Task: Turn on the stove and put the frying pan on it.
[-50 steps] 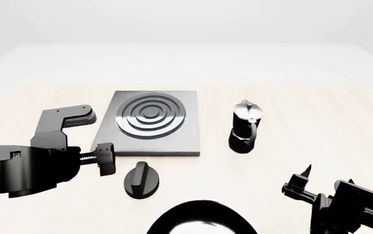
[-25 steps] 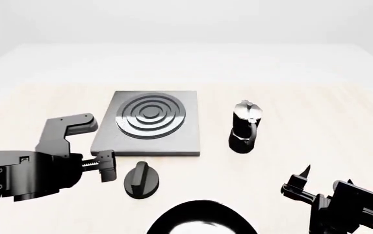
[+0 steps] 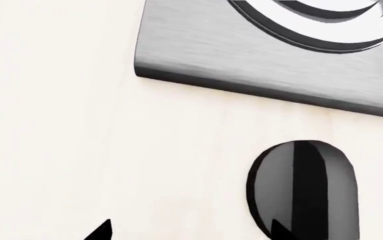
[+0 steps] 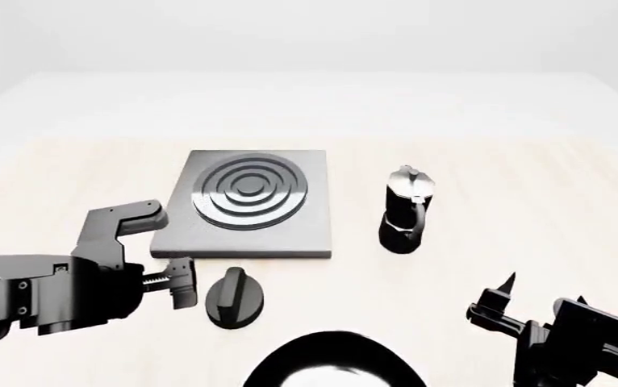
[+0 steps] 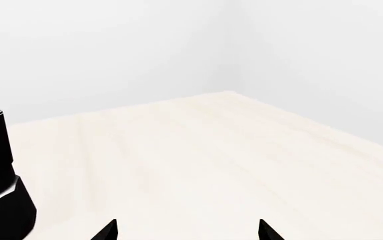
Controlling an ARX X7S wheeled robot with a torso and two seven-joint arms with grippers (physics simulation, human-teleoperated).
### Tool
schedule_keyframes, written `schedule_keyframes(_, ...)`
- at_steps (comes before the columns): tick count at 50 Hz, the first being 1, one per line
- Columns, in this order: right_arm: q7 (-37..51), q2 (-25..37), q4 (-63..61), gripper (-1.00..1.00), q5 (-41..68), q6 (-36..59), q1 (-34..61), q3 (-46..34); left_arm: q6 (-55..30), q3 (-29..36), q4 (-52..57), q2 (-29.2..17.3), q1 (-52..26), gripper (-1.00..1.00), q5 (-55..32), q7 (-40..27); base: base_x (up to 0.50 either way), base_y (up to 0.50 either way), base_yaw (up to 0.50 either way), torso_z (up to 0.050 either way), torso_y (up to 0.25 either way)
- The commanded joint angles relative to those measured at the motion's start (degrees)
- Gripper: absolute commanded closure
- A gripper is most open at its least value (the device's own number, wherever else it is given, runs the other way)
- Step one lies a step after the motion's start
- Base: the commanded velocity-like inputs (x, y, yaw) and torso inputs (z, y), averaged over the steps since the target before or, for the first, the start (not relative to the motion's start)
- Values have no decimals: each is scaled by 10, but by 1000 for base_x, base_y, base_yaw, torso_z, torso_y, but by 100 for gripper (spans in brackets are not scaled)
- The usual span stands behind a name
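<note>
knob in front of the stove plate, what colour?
Black, with a raised grip bar across it. The knob shows whole in the head view; the left wrist view shows it closer.

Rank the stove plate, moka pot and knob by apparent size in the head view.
1. Stove plate, clearly largest.
2. Moka pot.
3. Knob. It is nearer the camera, so its gap from the pot is unsure.
</note>
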Motion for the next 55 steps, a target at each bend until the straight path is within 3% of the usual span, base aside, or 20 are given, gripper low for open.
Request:
schedule_keyframes(1,2,2,1,-100,2,-2,0,-2,6,12,-13,1,0,-100,18,25,0,0,0,0,0)
schedule_keyframes(21,5,5,8,-100,3,-6,1,-10,17,51,-40,5,-9,-100,72,105,0,0,0,0,0)
schedule_keyframes(55,12,10,6,-100,11,-6,0,-16,26,85,-46,10,-19,-100,98,168,0,0,0,0,0)
